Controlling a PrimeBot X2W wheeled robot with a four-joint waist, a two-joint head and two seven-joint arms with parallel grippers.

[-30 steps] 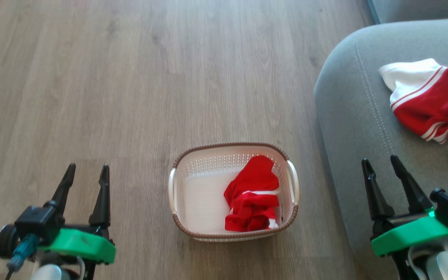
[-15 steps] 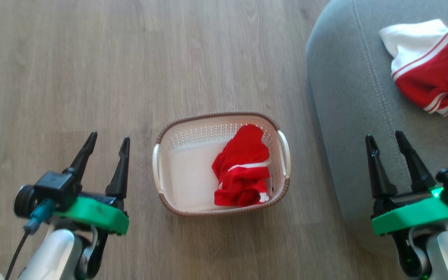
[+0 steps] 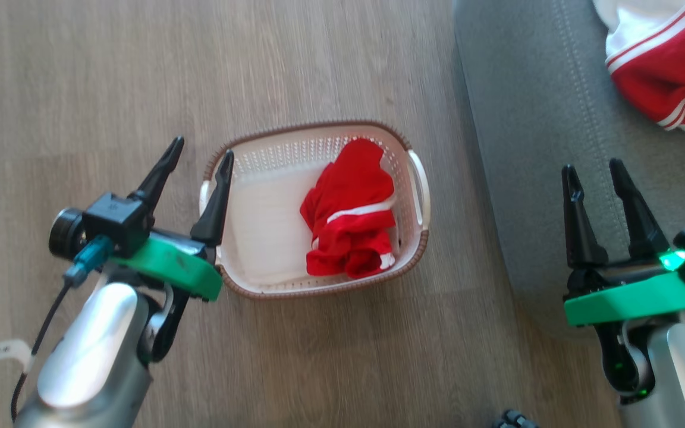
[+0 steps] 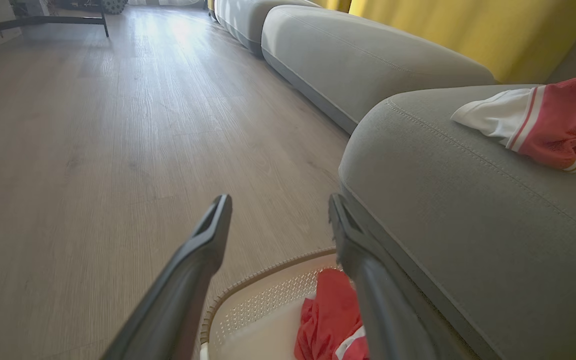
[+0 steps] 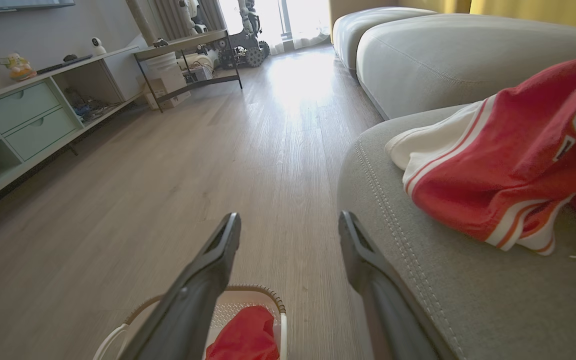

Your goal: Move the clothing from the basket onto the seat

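The white basket [image 3: 259, 270] with its brown rim stands on the wood floor, and a crumpled red garment [image 3: 351, 214] with a white stripe lies in its right half. A second red and white garment [image 3: 663, 65] rests on the grey seat [image 3: 533, 119] at the right. My left gripper [image 3: 201, 147] is open, its right finger over the basket's left rim. Above the seat's front edge my right gripper [image 3: 593, 166] stands open and empty. In the left wrist view the basket [image 4: 263, 300] and the garment [image 4: 330, 320] sit below the fingers. The right wrist view has the seat garment [image 5: 508, 170] to the right.
A second grey cushion [image 4: 368, 55] lies farther along the floor with a yellow backrest [image 4: 468, 30] behind. A low cabinet with drawers [image 5: 23, 120] and a dark-framed table [image 5: 188, 60] stand across the room. Bare wood floor [image 3: 81, 77] stretches left of the basket.
The head camera has tilted down, so the whole picture slid upward. My left gripper has moved right and forward, from beside the basket to over its left rim. Both grippers stay open.
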